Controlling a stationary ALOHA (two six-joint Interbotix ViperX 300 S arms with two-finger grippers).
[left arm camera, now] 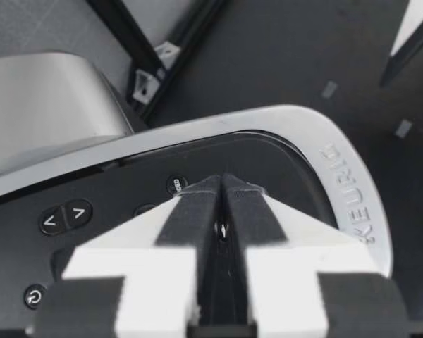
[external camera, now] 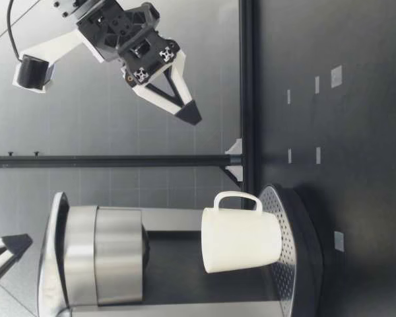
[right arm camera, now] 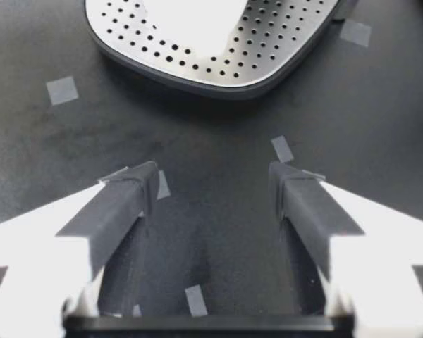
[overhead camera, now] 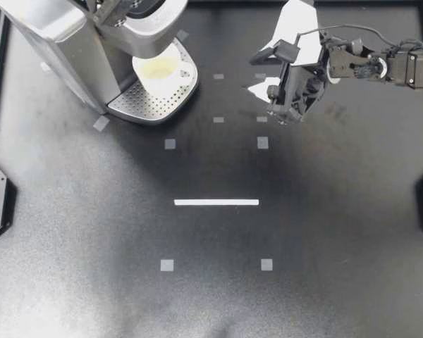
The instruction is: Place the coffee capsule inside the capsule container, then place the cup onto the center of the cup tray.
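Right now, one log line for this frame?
left gripper: shut, at coffee machine top | right gripper: open, empty, above table | cup: on cup tray | capsule: not visible

Right arm (overhead camera: 381,67): black links and boxy motor housings, with one pale ring at a joint.
Right gripper (overhead camera: 259,74): black, blocky frame carrying white parts.
Screws (external camera: 165,54): small silvery heads on the black frame of the right gripper.
Right fingers (right arm camera: 116,204): white wedges that narrow toward the tips, each faced with a dark grey pad.
Wrist camera (external camera: 30,71): short black cylinder on a white, angular bracket.
Cable (external camera: 9,26): thin and black, curving up from the wrist camera.
Left gripper (overhead camera: 116,14): black housing with rounded motor parts.
Left fingers (left arm camera: 190,211): white stepped blocks with black, finely textured pads.
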